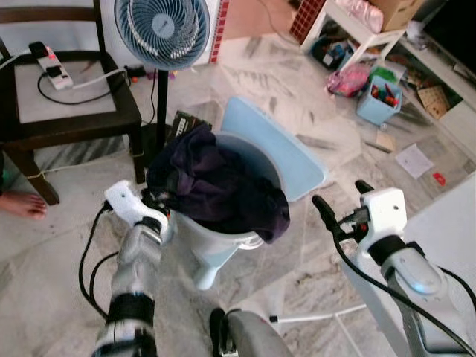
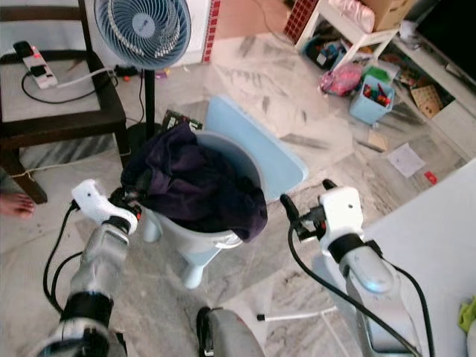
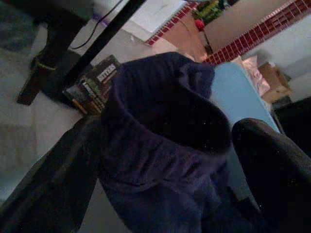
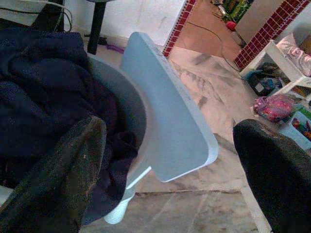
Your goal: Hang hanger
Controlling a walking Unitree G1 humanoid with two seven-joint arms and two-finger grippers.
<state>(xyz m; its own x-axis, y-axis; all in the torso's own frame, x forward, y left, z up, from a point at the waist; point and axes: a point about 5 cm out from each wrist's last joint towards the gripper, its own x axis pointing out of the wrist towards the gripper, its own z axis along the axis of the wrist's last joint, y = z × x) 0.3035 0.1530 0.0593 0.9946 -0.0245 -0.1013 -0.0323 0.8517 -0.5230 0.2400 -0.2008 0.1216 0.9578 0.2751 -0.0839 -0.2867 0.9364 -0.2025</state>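
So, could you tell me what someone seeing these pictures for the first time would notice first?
Most likely the dark purple garment heaped in the pale blue bucket at the centre of the marble floor, spilling over its rim. The left gripper is right at the cloth's edge, and the left wrist view shows its fingers open around a fold; the right gripper hangs open beside the bucket. Behind stands a blue fan.

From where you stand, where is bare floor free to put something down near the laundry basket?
Bare marble floor lies left of the laundry basket, between the left gripper and the dark wooden chair. The floor beyond the pale blue lid, toward the white shelf, is mostly bare too, with toys and papers only near the shelf.
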